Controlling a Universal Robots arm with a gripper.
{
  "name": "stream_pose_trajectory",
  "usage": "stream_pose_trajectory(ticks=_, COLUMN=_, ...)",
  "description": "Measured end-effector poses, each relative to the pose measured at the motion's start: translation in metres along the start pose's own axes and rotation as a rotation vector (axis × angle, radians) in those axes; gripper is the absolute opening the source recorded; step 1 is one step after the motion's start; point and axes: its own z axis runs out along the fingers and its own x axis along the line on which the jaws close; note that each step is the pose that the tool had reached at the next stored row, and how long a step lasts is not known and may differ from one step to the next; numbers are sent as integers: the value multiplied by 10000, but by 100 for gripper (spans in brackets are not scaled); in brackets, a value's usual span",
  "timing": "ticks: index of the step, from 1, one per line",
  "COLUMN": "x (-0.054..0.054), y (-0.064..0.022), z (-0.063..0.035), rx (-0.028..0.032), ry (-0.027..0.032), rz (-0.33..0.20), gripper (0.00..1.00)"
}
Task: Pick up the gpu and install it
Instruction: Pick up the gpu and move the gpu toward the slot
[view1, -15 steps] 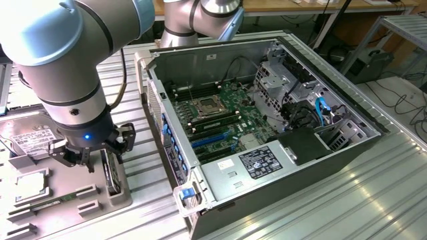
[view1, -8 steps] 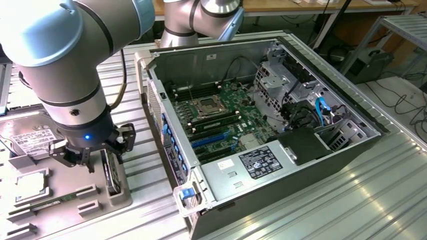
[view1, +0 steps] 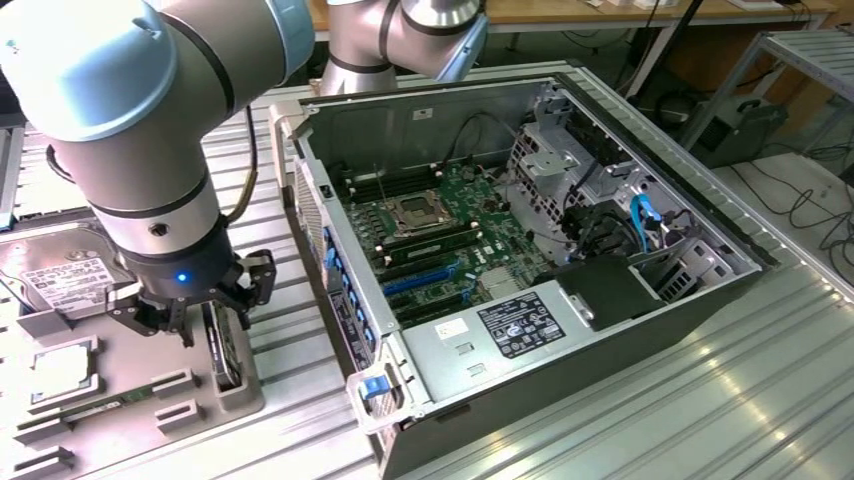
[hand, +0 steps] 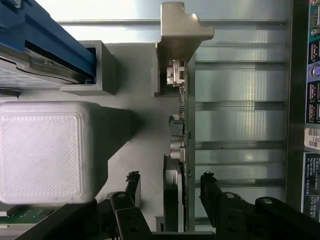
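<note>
Jaws apart, your gripper (hand: 170, 176) straddles the gpu (hand: 177, 150), which stands on edge in its holder (hand: 182, 30), seemingly so both fingers (hand: 207, 187) can close on its flat faces.

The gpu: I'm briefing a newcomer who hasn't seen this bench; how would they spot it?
At the exterior view's left, beside the open computer case, lies a gray parts tray. The gpu stands on edge in the tray's slot nearest the case, right under the open gripper. Unlike the boxy silver hard drive with its white label, it is a thin dark card.
</note>
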Motion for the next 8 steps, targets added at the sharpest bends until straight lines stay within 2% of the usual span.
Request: stream_pose_trajectory(ticks=8, x=-4, y=-25, z=10, rx=-1, ry=-1, rz=1, gripper=59)
